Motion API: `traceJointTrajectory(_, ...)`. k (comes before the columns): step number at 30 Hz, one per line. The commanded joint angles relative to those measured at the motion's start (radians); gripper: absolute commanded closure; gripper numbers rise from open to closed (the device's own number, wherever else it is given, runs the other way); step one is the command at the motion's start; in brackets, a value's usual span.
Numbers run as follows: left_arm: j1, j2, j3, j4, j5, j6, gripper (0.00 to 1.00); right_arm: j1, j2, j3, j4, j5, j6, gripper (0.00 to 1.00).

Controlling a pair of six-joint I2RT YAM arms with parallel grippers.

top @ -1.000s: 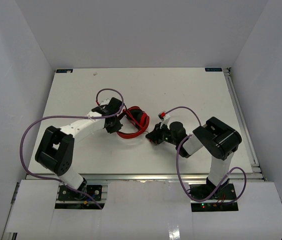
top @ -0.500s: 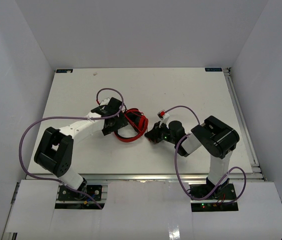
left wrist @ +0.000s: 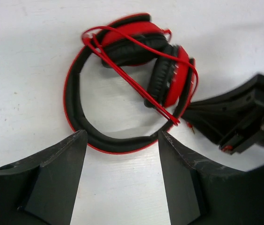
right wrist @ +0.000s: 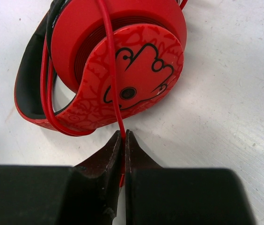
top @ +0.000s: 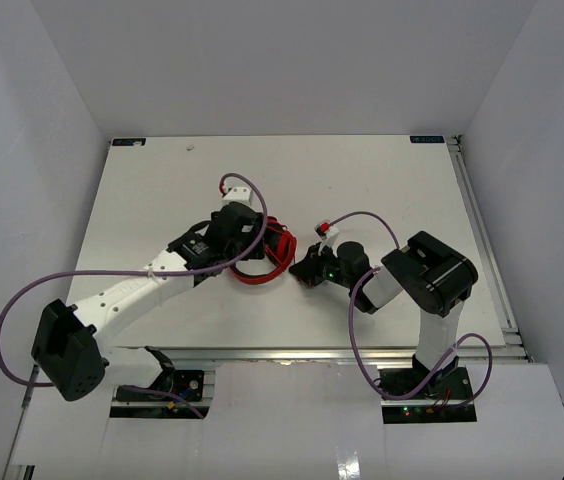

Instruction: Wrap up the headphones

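The red headphones (top: 270, 250) lie folded in the middle of the table, earcups together, headband looped toward the front. In the left wrist view they (left wrist: 136, 56) lie ahead of my open, empty left gripper (left wrist: 122, 140), whose jaws are both above the headband's near edge. The thin red cord (left wrist: 136, 86) runs in loops across the earcups. My right gripper (right wrist: 123, 135) is shut on the cord (right wrist: 111, 75) just below the patterned red earcup (right wrist: 122, 70). In the top view the left gripper (top: 247, 235) is over the headphones' left side and the right gripper (top: 307, 268) is at their right.
Purple robot cables (top: 372, 225) arc over both arms. The white table (top: 382, 180) has side rails on the right edge (top: 482, 240). White walls enclose the left, right and back sides.
My left arm has lifted and turned its gripper, keeping it over the headphones' left side. The headphones have shifted slightly. The right gripper has stayed shut at the headphones' right side.
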Motion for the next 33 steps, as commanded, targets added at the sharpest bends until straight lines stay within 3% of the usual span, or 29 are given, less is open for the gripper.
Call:
traceJointTrajectory(1, -0.112, 0.083, -0.062, 0.064, -0.104, 0.233, 0.30, -0.008, 0.026, 0.008, -0.036, 0.005, -0.013, 0.92)
traceJointTrajectory(12, -0.177, 0.156, -0.189, 0.267, -0.107, 0.380, 0.46, -0.024, 0.023, -0.007, -0.036, 0.000, -0.037, 0.92)
traceJointTrajectory(33, -0.213, 0.187, -0.249, 0.314, -0.143, 0.435, 0.41, -0.024, -0.009, -0.029, -0.020, -0.016, -0.040, 0.92)
